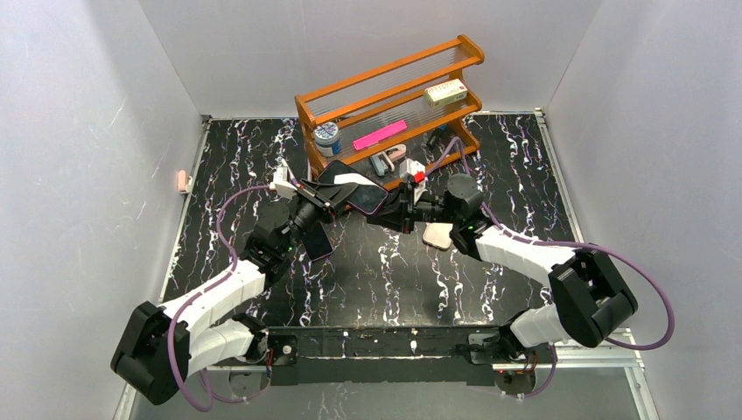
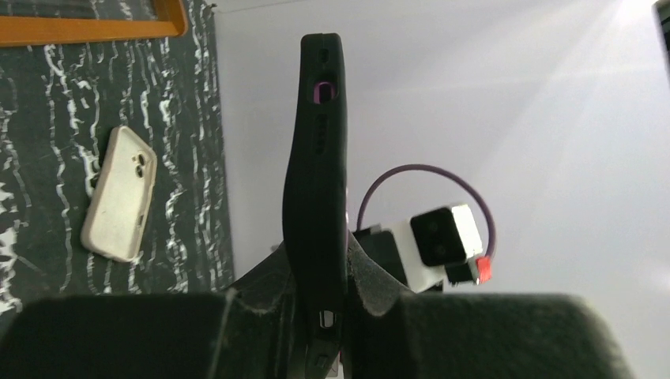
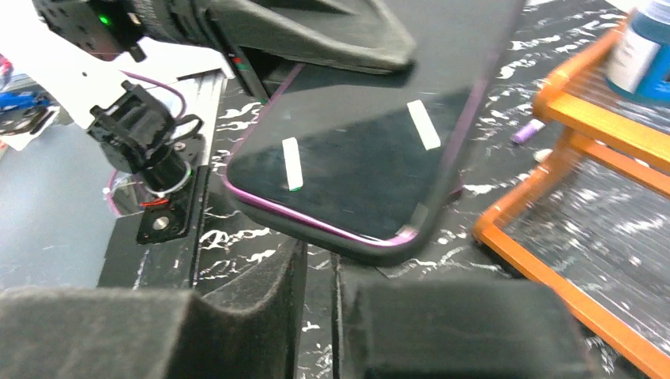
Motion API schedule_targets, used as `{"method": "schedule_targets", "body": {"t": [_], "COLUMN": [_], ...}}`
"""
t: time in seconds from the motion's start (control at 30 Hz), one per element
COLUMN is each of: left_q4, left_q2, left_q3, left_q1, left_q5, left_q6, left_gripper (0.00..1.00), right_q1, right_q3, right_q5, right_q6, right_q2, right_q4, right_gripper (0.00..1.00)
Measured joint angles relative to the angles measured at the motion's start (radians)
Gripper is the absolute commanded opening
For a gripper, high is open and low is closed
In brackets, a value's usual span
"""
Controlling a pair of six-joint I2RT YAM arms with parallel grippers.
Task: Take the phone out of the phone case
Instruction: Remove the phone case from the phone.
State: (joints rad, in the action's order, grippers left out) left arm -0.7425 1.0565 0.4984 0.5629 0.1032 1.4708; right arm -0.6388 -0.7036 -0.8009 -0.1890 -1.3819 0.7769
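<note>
You have the phone (image 3: 355,150), in its phone case (image 2: 316,174), held in the air over the far middle of the table (image 1: 394,280), just in front of the orange shelf (image 1: 385,96).
Your left gripper (image 2: 320,272) is pinched tight on one end of the phone case, which stands edge-on between its pads (image 2: 261,296) and bows slightly along its length. Your right gripper (image 3: 320,268) sits just under the opposite corner, its fingers (image 3: 158,332) nearly together with only a thin slit between them; they do not nip anything. The case is black, and the phone shows a dark glossy screen with a purple rim. A beige case (image 2: 118,193) lies flat on the table below.
</note>
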Motion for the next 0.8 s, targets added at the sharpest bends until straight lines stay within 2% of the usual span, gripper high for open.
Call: {"method": "schedule_targets", "body": {"t": [0.2,0.43,0.6,0.8], "left_q4": [0.036,0.083,0.154,0.212], "left_q2": [-0.003,0.008,0.029,0.046], "left_q3": [0.0,0.043,0.136,0.198], "left_q1": [-0.063,-0.142,-0.145,-0.145], "left_q5": [0.122,0.306,0.453,0.584], "left_q6": [-0.11,-0.264,-0.399,-0.515], "left_gripper": [0.0,0.0,0.0,0.0], "right_q1": [0.113,0.138,0.137,0.111], "right_q3": [0.076,0.082,0.044,-0.034], "right_q5": [0.003,-0.065,-0.143,-0.204], "right_q6": [-0.069,-0.069,-0.067,-0.071], "right_q2": [0.065,0.119,0.123,0.086], "right_q4": [-0.024,-0.132,-0.224,-0.248], "right_gripper": [0.55,0.72,0.75,0.7]}}
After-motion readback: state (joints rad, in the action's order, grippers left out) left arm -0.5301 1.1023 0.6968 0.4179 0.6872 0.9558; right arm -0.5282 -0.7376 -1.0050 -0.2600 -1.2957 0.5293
